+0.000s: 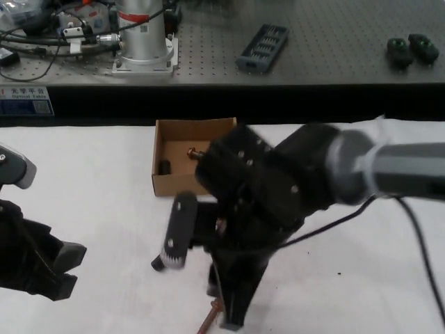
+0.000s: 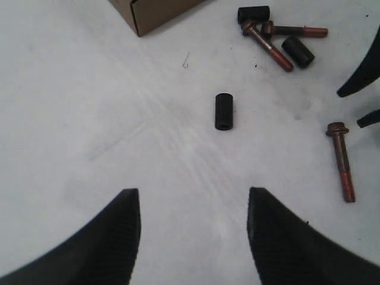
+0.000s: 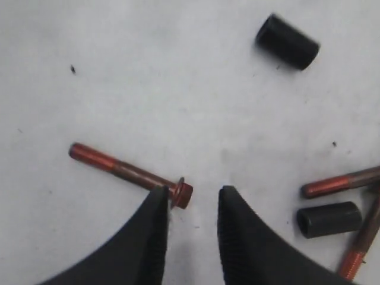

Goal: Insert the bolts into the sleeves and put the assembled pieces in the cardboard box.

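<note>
The right arm's fingers [image 3: 139, 249] hang low over the white surface [image 1: 83, 181], close to its near edge and about midway along it. They stand a little apart and grip nothing. The flanged head of a copper-coloured bolt [image 3: 124, 169] lies in the gap just beside one tip, and its shank runs away flat on the surface. A black sleeve [image 3: 288, 41] lies on its side, well apart from that bolt. Off to the other side of the fingers, a second sleeve [image 3: 329, 218] lies close to a second bolt [image 3: 341, 181] and a third bolt [image 3: 359, 252].

The left arm's fingers [image 2: 89, 249] are over the near left corner of the surface, spread wide and empty. From that wrist, a third sleeve [image 2: 253, 13] shows at the far side of the same small cluster, near a corner of the cardboard box [image 1: 174, 182].

The box stands open toward the far edge of the surface, about the middle. Inside it are a dark piece [image 1: 165, 167], probably a sleeve, and a coppery bolt head [image 1: 191, 149]. Whether the two are joined is hard to tell.
</note>
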### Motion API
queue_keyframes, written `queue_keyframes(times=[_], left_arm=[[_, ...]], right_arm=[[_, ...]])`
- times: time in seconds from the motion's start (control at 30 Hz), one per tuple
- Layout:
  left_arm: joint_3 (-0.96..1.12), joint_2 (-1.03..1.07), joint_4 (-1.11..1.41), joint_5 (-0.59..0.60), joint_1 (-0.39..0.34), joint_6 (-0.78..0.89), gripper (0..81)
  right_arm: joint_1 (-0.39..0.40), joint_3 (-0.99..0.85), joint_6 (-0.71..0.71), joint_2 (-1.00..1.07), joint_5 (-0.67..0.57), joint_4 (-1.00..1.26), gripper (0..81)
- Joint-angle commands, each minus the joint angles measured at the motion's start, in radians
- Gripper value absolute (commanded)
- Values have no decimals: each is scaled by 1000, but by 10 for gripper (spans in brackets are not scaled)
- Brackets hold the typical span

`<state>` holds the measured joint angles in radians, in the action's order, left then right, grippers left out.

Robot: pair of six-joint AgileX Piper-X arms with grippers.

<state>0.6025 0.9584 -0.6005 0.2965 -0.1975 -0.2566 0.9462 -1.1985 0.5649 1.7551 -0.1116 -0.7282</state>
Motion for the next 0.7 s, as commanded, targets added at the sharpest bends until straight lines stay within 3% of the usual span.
queue_keyframes(times=[0.0,0.23,0.37,0.5,0.67], left_arm=[[14,-9,28,27,-2,27,399],[14,82,115,26,-114,219,399],[20,164,168,-123,-242,257,399],[83,258,169,-172,-351,321,399],[173,404,124,-231,-421,322,399]], right_arm=[[-4,-4,-66,-88,-47,-9,205],[-77,-1,-368,-237,-59,19,205],[-127,20,-607,-298,-41,45,205],[-144,165,-678,-363,42,238,205],[-160,411,-755,-470,-21,607,181]])
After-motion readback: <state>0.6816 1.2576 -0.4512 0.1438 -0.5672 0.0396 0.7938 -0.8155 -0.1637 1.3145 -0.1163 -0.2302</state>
